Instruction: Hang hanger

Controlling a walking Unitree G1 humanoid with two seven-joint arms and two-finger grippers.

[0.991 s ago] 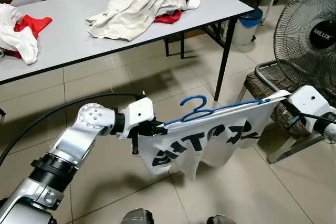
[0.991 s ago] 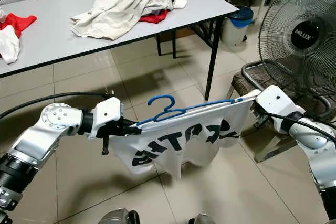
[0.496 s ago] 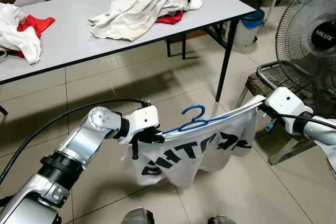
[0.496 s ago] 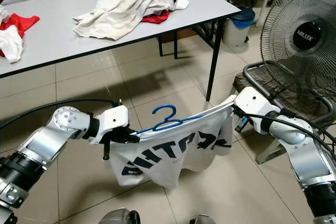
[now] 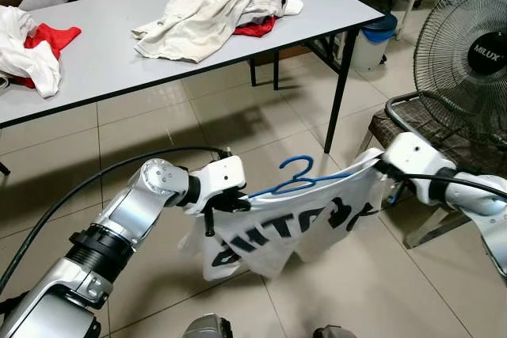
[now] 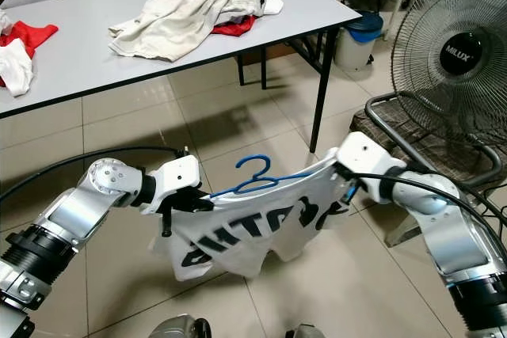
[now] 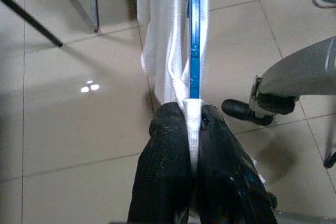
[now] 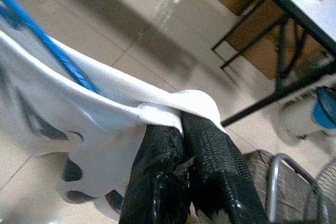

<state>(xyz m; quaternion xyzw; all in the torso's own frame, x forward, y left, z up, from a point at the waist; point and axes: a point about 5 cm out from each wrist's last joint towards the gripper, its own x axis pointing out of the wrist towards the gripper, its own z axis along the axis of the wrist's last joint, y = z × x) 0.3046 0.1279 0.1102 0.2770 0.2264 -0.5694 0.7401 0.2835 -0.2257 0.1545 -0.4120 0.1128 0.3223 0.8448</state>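
Blue hanger (image 5: 297, 182) inside a white shirt (image 5: 285, 223) with black lettering, held in the air above the tiled floor (image 5: 238, 108), between the two arms. Long axis runs roughly level from the robot's left to its right, right end slightly higher. Hook points up, clear of the collar.

Left gripper (image 7: 193, 124): jaws narrow, pinched on the shirt's shoulder fabric at the hanger's left end; the blue bar runs straight out from between the fingers (image 7: 168, 145). Right gripper (image 8: 181, 124): jaws closed on a bunch of white fabric at the shirt's other shoulder; whether the hanger bar itself is clamped there cannot be told, the cloth covers it.

Shirt sags below the bar, lettering wrinkled.

Behind: table (image 5: 119, 53) carrying a beige garment (image 5: 207, 15) over red cloth. To the robot's right, a standing fan (image 5: 467, 61) and a chair (image 5: 412, 128).
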